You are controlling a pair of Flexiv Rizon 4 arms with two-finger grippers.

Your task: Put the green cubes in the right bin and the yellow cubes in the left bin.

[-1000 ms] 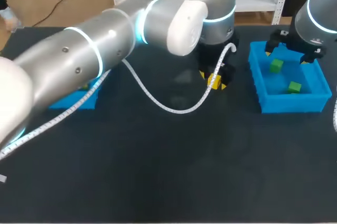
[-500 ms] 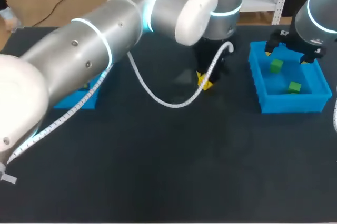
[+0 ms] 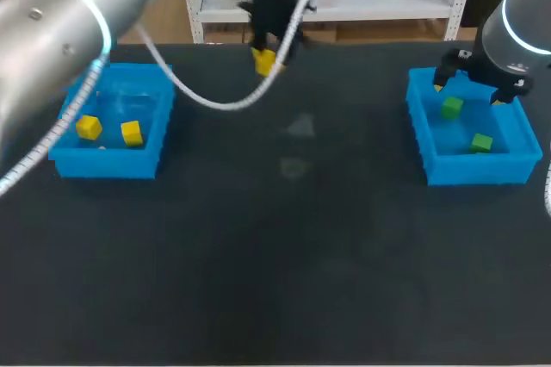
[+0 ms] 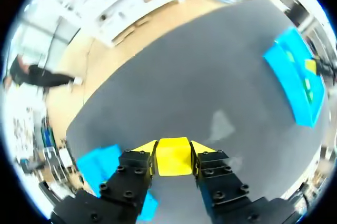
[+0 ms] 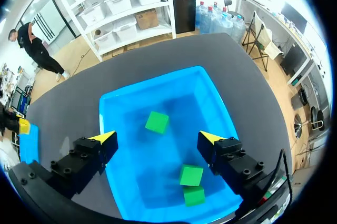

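A broad stretch of dark tabletop [image 3: 293, 246] lies between the two blue bins, which sit well apart near its left and right sides.

The left arm [image 3: 77, 14] comes in from the left, and the left pincer [image 3: 265, 61] hangs near the tabletop's far edge, nearer the left bin [image 3: 65, 164] than the right one. Its fingers are clamped from two sides on a yellow cube [image 4: 172, 161]. The left wrist view shows the cube sitting square between the yellow tips, its flat faces against them and one face turned outward along the fingers, with the tabletop well below. A cube has no long axis to speak of. A white cable [image 3: 207, 96] loops down from the arm beside the pincer.

The left bin holds two yellow cubes [image 3: 88, 127], lying apart from each other and each a little askew.

The right bin [image 3: 419, 134] has its long axis running from the far side toward the near side. The right pincer [image 5: 158, 139] hangs over it with its fingers spread wide and gripping nothing, the yellow tips standing inside the bin's two long walls. In the right wrist view, three green cubes [image 5: 157, 122] lie on the bin floor: one alone higher in the view, and two just beside each other lower down.
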